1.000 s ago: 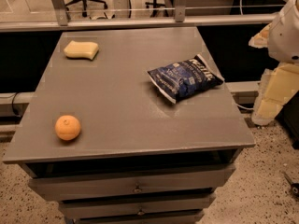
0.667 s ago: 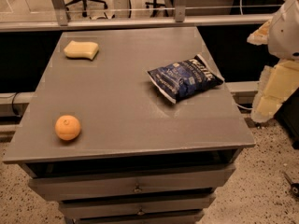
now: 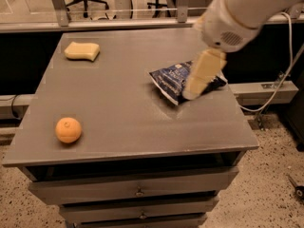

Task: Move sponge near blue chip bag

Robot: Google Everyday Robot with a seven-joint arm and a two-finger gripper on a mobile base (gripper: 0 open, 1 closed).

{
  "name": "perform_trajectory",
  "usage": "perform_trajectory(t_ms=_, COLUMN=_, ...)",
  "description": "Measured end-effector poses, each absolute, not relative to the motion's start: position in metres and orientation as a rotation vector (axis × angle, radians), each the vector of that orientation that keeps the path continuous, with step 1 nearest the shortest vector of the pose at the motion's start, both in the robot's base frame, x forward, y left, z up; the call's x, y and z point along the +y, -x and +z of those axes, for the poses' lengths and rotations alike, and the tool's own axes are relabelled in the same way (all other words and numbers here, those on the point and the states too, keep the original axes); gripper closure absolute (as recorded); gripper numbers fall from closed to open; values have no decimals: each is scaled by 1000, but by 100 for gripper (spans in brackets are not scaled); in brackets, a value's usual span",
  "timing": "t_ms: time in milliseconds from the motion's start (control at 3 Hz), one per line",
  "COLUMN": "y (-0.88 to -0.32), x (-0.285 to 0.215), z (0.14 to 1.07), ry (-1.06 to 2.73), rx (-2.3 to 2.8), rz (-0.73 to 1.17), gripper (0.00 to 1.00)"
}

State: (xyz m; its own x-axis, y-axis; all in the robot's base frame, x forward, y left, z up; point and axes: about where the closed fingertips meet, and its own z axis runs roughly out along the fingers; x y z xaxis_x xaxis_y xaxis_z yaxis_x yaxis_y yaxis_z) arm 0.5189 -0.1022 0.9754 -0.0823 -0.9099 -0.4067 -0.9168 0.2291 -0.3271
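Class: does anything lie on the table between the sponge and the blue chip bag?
Nothing visible does. Bare table separates the sponge and the blue chip bag; the orange sits front-left, and the gripper hovers over the bag.

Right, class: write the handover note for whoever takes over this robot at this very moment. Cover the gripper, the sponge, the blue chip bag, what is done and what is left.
Gripper: over the right side of the table, in front of the blue chip bag in this view; nowhere near the sponge.
Sponge: far left corner of the table, untouched.
Blue chip bag: lying flat, right of centre.
Orange: front left, not part of the job.
Done: nothing yet; sponge and bag lie well apart.
Left: reach across to the sponge, grip it, carry it over, set it beside the bag.
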Motion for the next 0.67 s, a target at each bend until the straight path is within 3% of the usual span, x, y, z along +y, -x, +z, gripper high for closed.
perform_trajectory(t_ms=333, y=-548, x=-56, z=981, ry=1637, rx=1904, rz=81, gripper=0)
perform_trajectory(t_ms=667, y=-548, x=-56, z=981, ry=1637, rx=1904, rz=81, gripper=0)
